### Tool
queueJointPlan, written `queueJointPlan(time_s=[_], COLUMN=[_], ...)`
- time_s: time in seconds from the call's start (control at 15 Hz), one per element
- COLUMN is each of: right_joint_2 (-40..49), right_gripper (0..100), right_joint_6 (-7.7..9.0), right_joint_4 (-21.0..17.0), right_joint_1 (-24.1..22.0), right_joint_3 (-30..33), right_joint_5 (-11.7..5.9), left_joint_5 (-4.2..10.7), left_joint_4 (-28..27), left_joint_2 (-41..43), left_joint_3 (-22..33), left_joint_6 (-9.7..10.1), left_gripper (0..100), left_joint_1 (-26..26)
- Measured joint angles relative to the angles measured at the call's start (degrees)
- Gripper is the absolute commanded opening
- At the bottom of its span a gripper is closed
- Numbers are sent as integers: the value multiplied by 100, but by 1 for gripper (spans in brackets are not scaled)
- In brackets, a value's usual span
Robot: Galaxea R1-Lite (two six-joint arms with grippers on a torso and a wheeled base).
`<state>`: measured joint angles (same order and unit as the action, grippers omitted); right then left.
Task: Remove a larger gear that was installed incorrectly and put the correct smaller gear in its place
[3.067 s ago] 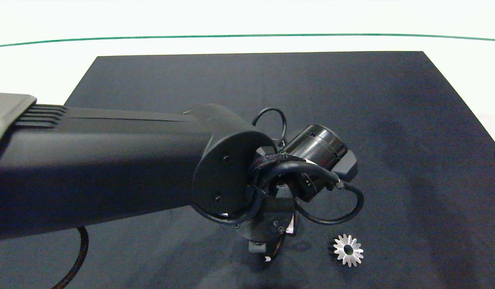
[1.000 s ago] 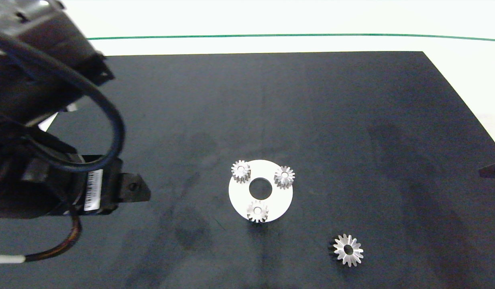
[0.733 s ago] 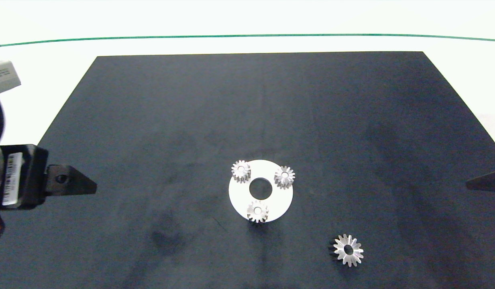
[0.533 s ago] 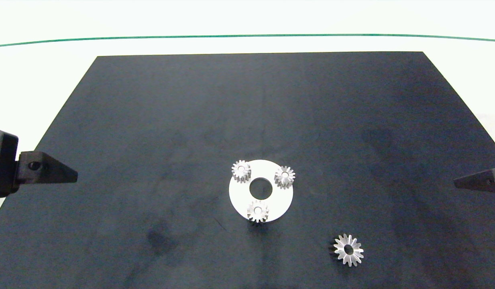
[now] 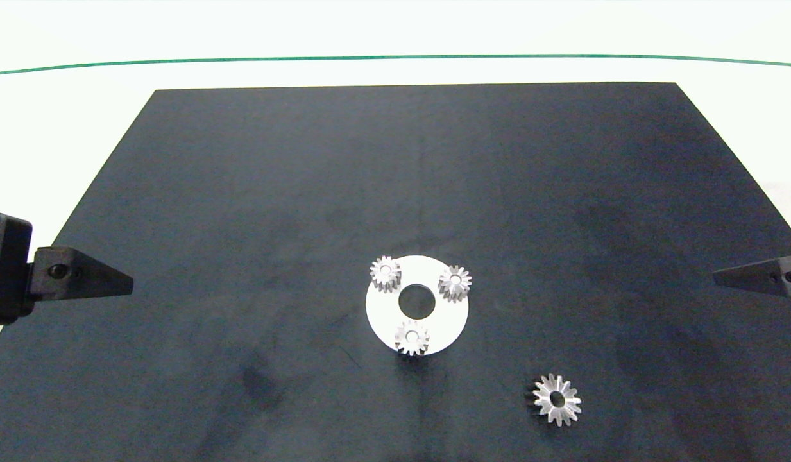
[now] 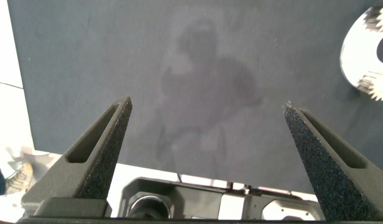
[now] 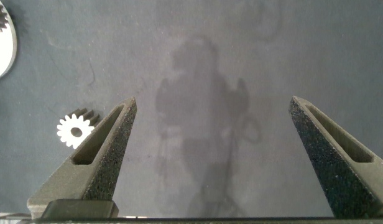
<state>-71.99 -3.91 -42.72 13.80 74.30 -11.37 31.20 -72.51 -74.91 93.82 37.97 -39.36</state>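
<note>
The larger gear (image 5: 556, 400), shiny with long pointed teeth, lies flat on the black mat at the front right; it also shows in the right wrist view (image 7: 75, 129). Three alike smaller gears (image 5: 385, 273) (image 5: 455, 282) (image 5: 412, 337) sit on a white disc (image 5: 446, 314) at the mat's middle. Which of them is the task's smaller gear I cannot tell. My left gripper (image 5: 122, 282) (image 6: 207, 104) hovers at the mat's left edge, open and empty. At the right edge my right gripper (image 5: 722, 278) (image 7: 212, 99) is also open and empty. Both are far from the gears.
The black mat (image 5: 395, 160) lies on a white table with a green line (image 5: 395, 56) at the back. The white disc (image 6: 359, 56) has a round hole in its centre. Bare mat surrounds the disc and the larger gear.
My left arm, which covered the disc, has swung back to the left edge, baring the disc with three small gears. The right gripper has edged in from the right. The larger gear has not moved.
</note>
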Motion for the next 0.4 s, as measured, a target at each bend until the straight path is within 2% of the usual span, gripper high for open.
queueJointPlan(time_s=[0.4], right_joint_2=[99], right_gripper=[100], right_joint_6=[17], right_joint_4=[236], right_joint_1=[-9], right_joint_3=[-168], right_joint_5=[-41], left_joint_5=[-2], left_joint_4=[148], left_joint_2=[96], left_joint_3=[-18], left_joint_6=[-38], left_gripper=[100], left_joint_1=[-22])
